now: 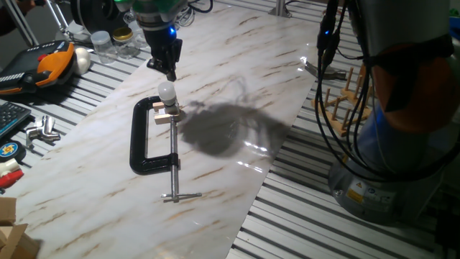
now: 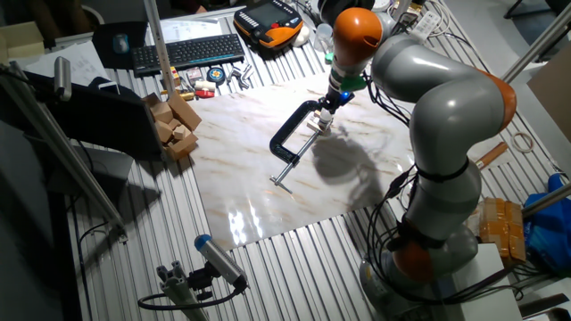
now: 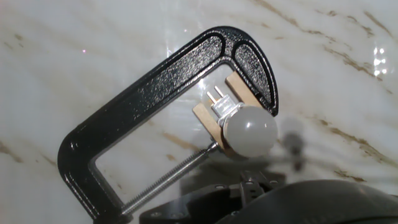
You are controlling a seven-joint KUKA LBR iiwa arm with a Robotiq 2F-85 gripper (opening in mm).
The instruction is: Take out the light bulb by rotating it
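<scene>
In one fixed view the dark two-finger gripper [image 1: 169, 70] hangs just above the small frosted white round light bulb [image 1: 167, 92], not touching it as far as I can judge. The bulb stands upright in a socket between two small pale wooden blocks [image 1: 167, 114] held in the mouth of a black cast-iron C-clamp [image 1: 147, 144], which lies flat on the white marble-patterned table top [image 1: 237, 72], left of centre. The step in hand looks like the approach. To do it well, the arm should come straight down over the bulb's axis, close gently on the widest part of the globe, then turn about that upright axis without pulling sideways, since the clamp merely lies on the table and could slide. I cannot tell from here whether the fingers are spread or together.

In the other fixed view the grey arm with its orange joint [image 2: 357, 31] reaches over the far side of the table. The gripper sits above the clamp's jaw end, and the bulb is too small here to make out well.

In the hand view the bulb is a matt, evenly white globe with a soft highlight. Below it a short clear or silvery socket sits between the two wooden blocks, and two thin metal pins [image 3: 216, 96] stick out towards the clamp's frame. The clamp screw [image 3: 174, 177] presses one block from the near left. The fingertips are not visible here.
</scene>
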